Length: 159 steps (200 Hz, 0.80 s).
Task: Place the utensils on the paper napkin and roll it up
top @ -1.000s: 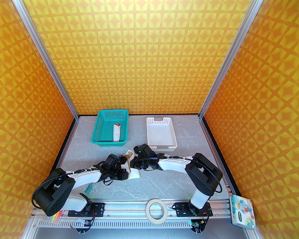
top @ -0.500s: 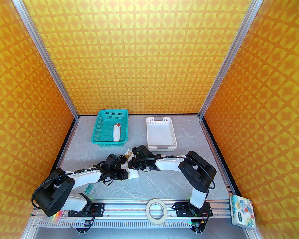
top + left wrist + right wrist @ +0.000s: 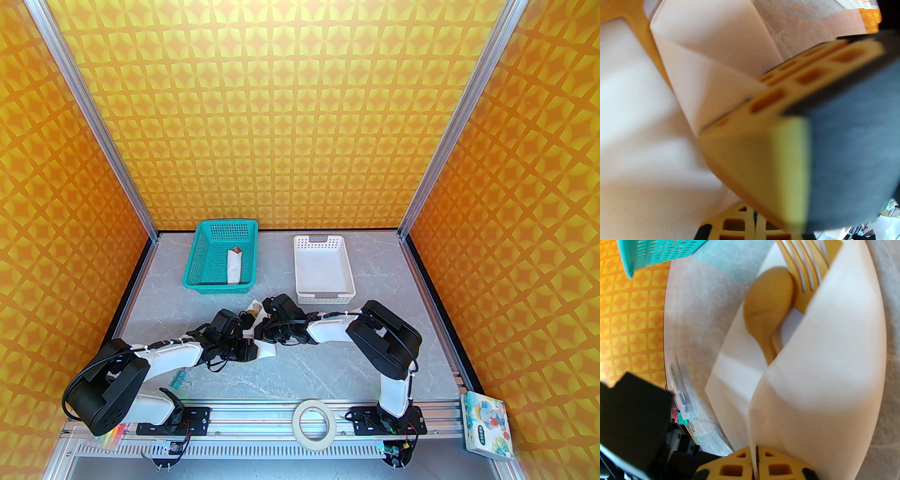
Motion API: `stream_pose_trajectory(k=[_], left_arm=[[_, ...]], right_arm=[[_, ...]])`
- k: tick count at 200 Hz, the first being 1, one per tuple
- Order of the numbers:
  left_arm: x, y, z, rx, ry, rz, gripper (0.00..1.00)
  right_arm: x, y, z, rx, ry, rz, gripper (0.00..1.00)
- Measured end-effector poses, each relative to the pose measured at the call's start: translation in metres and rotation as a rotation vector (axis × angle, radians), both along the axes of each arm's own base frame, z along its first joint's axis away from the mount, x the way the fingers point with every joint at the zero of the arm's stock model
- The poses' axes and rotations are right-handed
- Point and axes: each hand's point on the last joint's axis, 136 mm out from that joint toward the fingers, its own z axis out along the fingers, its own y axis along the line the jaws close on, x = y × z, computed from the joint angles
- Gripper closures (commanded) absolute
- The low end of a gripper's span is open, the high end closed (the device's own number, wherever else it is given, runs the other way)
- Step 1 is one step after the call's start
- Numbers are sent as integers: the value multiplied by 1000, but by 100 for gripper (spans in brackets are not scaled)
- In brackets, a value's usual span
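Right gripper [image 3: 756,452]: is pinching the lifted right edge of the paper napkin [image 3: 822,380], fingers [image 3: 794,466] nearly together, the sheet running into the slit between them.
Left gripper [image 3: 754,216]: is resting fully closed low over the sheet's left part; whether paper is caught in it I cannot tell.
Napkin's place: is lying on the table [image 3: 328,370] between the two wrists, its right flap arching up and over.
Load: the utensils [image 3: 255,308], a spoon [image 3: 768,301] and a fork [image 3: 806,275], are lying side by side and touching on the sheet, handles going under the flap, bowl and tines sticking out at the far end.
Long axis: is running away from the pinching fingers toward the teal basket [image 3: 199,262], roughly near to far on the table.
Bearing: the cutlery is lying left of the held edge, so the roll, as I judge it, is needing to travel leftward across that axis, toward the left arm.
Nearer arm: the right one is holding the flap directly over the handles; the left is sitting beside the uncovered half, placed to pin it.
Stage: placing is looking done; rolling is only beginning.
Risk: thin paper may be tearing at the pinch, or cutlery sliding out of the open far end.
Teal basket: is holding a finished white roll [image 3: 233,267].
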Motion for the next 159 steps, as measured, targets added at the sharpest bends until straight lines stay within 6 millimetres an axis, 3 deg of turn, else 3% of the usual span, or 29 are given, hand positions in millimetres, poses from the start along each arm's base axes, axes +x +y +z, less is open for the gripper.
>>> stream_pose_trajectory(k=[62,82,114,159], left_arm=[[4,5,28,-47,-71,23,97],[15,18,43,-65,-105,81,86],[33,49,63,-111,-141,220,76],[35,68,51,-174,-51,338,67]], right_arm=[[1,5,3,34,1,3,70],[1,7,5,45,-2,7,65],[3,10,9,62,-10,11,56],[4,13,12,80,-19,17,52]])
